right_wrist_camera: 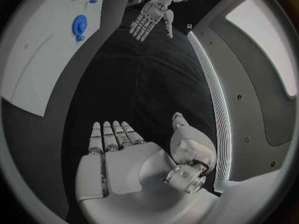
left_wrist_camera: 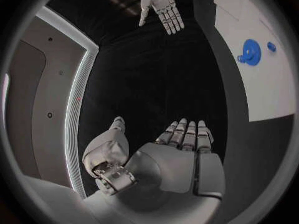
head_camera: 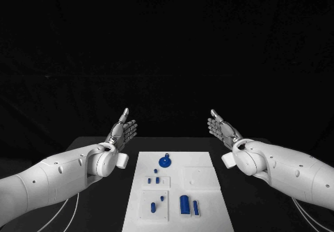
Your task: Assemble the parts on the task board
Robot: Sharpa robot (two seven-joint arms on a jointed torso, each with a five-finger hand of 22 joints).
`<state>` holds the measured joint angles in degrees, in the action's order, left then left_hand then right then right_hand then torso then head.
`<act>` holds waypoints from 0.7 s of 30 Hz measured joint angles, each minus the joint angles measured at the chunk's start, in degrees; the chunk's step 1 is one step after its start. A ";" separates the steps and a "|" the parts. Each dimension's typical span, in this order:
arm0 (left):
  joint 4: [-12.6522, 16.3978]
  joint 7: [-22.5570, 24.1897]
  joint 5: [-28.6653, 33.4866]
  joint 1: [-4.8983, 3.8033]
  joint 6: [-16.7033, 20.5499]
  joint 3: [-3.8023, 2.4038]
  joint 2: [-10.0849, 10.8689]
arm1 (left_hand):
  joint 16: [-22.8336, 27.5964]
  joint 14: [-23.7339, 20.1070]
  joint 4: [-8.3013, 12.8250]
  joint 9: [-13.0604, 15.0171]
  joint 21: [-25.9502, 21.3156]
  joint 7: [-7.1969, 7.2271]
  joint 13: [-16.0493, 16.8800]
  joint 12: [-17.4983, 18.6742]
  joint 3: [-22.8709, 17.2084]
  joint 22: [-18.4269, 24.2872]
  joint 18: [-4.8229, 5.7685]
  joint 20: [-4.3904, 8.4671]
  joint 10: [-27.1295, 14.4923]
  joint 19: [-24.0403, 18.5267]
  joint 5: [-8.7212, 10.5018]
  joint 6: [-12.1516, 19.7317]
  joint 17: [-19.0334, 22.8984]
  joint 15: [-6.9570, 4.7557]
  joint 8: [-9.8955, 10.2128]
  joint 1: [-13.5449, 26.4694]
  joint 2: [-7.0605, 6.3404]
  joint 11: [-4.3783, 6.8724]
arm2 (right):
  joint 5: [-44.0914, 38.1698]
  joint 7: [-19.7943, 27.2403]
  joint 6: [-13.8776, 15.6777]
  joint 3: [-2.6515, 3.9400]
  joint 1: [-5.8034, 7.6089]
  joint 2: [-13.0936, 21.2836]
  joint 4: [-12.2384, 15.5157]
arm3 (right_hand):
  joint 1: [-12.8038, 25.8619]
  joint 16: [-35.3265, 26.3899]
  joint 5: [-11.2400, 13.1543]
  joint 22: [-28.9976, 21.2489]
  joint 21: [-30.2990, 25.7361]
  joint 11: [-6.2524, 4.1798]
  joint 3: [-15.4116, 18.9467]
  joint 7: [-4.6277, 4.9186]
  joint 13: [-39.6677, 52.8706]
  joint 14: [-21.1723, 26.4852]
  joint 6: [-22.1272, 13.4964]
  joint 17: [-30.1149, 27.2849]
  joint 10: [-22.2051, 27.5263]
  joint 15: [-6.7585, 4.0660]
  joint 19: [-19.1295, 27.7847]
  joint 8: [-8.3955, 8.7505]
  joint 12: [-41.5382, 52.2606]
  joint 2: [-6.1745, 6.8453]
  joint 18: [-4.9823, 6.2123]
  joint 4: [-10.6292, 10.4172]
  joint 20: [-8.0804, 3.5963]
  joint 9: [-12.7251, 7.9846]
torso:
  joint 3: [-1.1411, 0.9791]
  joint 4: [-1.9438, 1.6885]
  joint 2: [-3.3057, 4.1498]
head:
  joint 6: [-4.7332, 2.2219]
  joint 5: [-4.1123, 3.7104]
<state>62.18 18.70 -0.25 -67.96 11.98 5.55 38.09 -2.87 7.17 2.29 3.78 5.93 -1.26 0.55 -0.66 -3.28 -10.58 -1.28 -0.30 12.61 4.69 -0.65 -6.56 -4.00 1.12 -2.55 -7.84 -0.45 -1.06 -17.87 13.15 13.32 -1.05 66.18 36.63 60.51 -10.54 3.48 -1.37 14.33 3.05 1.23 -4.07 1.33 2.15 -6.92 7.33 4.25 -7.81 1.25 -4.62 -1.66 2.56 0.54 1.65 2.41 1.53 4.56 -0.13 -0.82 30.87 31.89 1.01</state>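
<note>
The white task board lies in the middle of the black table. A round blue part rests near its far end, also seen as a blue disc. Small blue pegs stand mid-board, and two longer blue bars lie near the front right. My left hand is raised above the table's far left, fingers straight and apart, holding nothing. My right hand mirrors it at the far right, flat and empty.
Raised white square plates sit on the board's right and front left. Black table surface flanks the board on both sides. Cables trail below the left arm.
</note>
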 measured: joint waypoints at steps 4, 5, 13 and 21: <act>6.61 1.07 0.01 1.91 4.40 -1.39 1.60 | 1.36 -3.47 -1.19 -1.83 -2.87 0.60 -0.26 0.17 1.51 5.13 -0.01 0.12 -6.13 -2.26 0.16 3.16 1.95 -0.55 1.27 3.78 0.23 0.53 | 2.26 1.75 4.08 0.24 -1.37 1.92 6.60 | 5.04 -1.65 0.54 -6.88 -1.46 -0.60 1.86 -0.63 -1.03 3.29 -3.51 -2.02 3.74 -0.59 2.13 0.56 -1.24 -0.26 -0.03 -1.25 -0.76 -2.17 | 0.07 0.38 0.15 | 1.51 -0.59; 8.87 1.52 0.02 2.58 6.10 -1.86 2.15 | 1.67 -4.16 -1.47 -2.20 -3.44 0.72 -0.30 0.27 1.79 6.17 -0.02 0.21 -7.34 -2.76 0.16 3.83 2.34 -0.68 1.43 4.54 0.28 0.62 | 3.17 2.52 5.67 0.31 -1.87 2.55 8.89 | 6.10 -2.01 0.71 -8.30 -1.75 -0.71 2.17 -0.75 -1.23 4.00 -4.21 -2.45 4.49 -0.68 2.53 0.89 -1.46 -0.31 -0.02 -1.55 -1.00 -2.63 | 0.08 0.48 0.19 | 1.83 -0.74; 21.99 5.27 0.07 6.28 18.60 -4.45 5.26 | 2.67 -6.96 -2.39 -3.65 -5.72 1.27 -0.46 0.27 3.02 10.42 0.87 0.31 -12.32 -4.48 0.45 6.28 3.93 -1.11 2.37 7.43 0.47 1.06 | 9.95 8.42 17.45 0.77 -4.64 6.22 22.64 | 10.21 -3.28 1.17 -14.04 -2.84 -1.23 3.81 -1.34 -2.01 6.64 -7.07 -4.06 7.59 -1.25 4.35 1.46 -2.34 -0.53 -0.88 -2.41 -1.54 -4.42 | 0.12 0.77 0.29 | 2.44 -1.01; 27.36 8.12 0.16 7.73 27.34 -5.44 6.57 | 2.67 -6.96 -2.39 -3.73 -5.72 1.27 -0.50 0.27 3.02 10.53 0.86 0.31 -12.32 -4.48 0.45 6.27 3.95 -1.11 2.37 7.42 0.48 1.06 | 15.00 12.90 26.17 0.98 -5.87 7.91 28.86 | 10.21 -3.28 1.17 -14.28 -2.84 -1.23 3.81 -1.34 -2.10 6.65 -7.07 -4.19 7.60 -1.23 4.35 1.46 -2.35 -0.53 -0.87 -2.41 -1.54 -4.51 | 0.13 0.81 0.30 | 2.48 -1.01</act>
<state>89.54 26.81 -0.09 -60.24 39.32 0.11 44.66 -0.20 0.21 -0.10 0.05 0.20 0.02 0.05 -0.39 -0.25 -0.05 -0.42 0.01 0.30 0.21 -0.20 -0.28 -0.05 0.01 -0.18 -0.42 0.02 0.00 -2.87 26.05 39.48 -0.07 60.31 44.54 89.38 -0.33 0.20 -0.20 0.05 0.20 0.00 -0.26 -0.01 0.05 -0.27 0.26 0.06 -0.21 0.02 -0.28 -0.20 0.20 0.01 0.78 0.00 -0.01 0.05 0.00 -0.01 31.17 34.38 0.00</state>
